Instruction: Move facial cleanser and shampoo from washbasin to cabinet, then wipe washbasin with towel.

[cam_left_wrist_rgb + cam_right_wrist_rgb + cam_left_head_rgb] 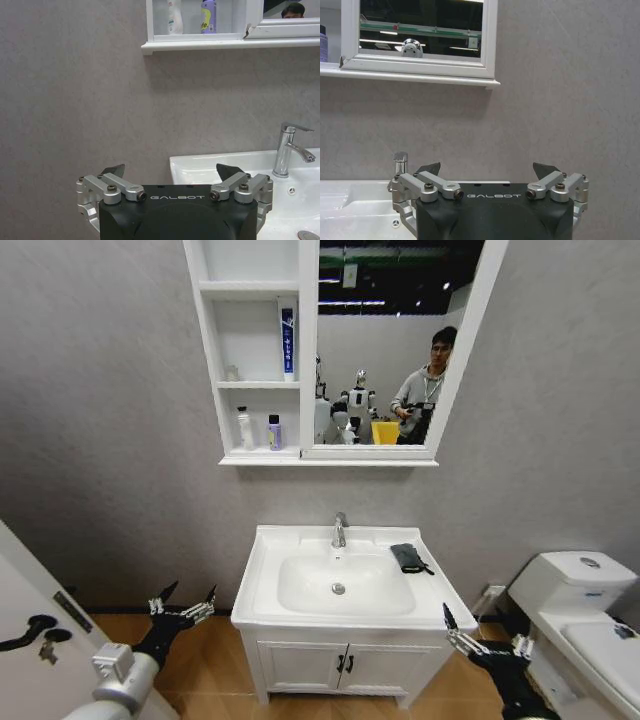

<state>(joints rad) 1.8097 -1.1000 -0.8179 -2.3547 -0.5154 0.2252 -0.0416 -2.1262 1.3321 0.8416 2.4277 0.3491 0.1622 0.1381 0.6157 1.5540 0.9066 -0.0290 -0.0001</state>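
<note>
The white washbasin [262, 570] stands in the middle with a chrome tap [340, 530]. A dark folded towel [408, 557] lies on its right rim. Above it hangs the white cabinet [212, 360] with open shelves and a mirror. A white bottle [245, 430] and a purple bottle [274, 433] stand on the lowest shelf, and a white-and-blue tube [287, 340] stands one shelf up. Which of these are the facial cleanser and the shampoo I cannot tell. My left gripper [190, 595] hangs open, low and left of the basin. Low at the basin's right, my right gripper [483, 632] is open too. Both are empty.
A white toilet [575, 580] stands close on the right, beside my right arm. A door with a dark handle [30, 625] is at the near left. The two-door floor vanity [345, 665] sits under the basin. The grey wall is behind.
</note>
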